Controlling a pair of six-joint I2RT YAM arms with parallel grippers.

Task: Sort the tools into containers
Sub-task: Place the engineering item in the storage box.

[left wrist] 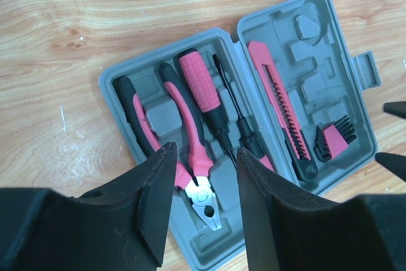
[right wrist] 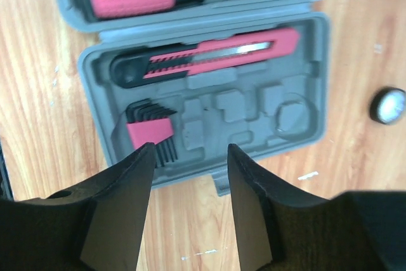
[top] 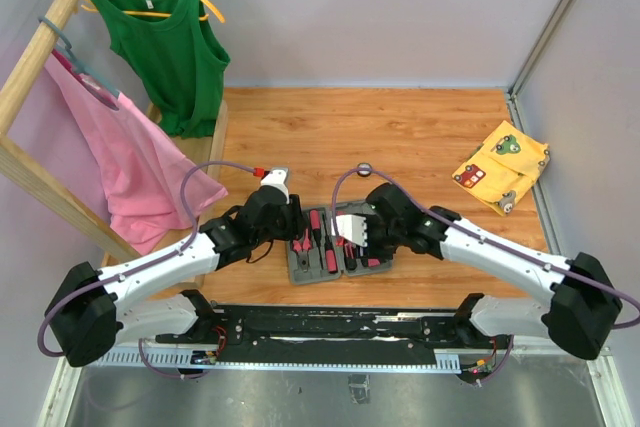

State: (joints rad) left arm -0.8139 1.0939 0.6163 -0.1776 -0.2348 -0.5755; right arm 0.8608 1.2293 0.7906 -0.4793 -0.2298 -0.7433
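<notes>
Your grey case (left wrist: 288, 49) lies open flat on the tabletop (left wrist: 76, 23). Pliers (left wrist: 190, 141) and screwdriver (left wrist: 200, 84) fill its left half, cutter (left wrist: 279, 99) and hex keys (left wrist: 333, 141) the right. The round disc (right wrist: 388, 105) lies just beyond.

- One grey tool case (left wrist: 304, 74).
- One pair of pliers (left wrist: 190, 125).
- Two screwdrivers: one thick pink-handled screwdriver (left wrist: 198, 84) and one slim screwdriver (left wrist: 252, 145).
- One pink utility cutter (left wrist: 279, 103).
- One set of hex keys (left wrist: 333, 141), the keys too tightly packed to count.
- One round black-white disc (right wrist: 387, 105).
- One yellow patterned cloth (top: 502, 167).
- Two hanging garments: one green tank top (top: 170, 47) and one pink shirt (top: 120, 167).
- Two claws: the left claw (left wrist: 204, 150) and the right claw (right wrist: 190, 147).
</notes>
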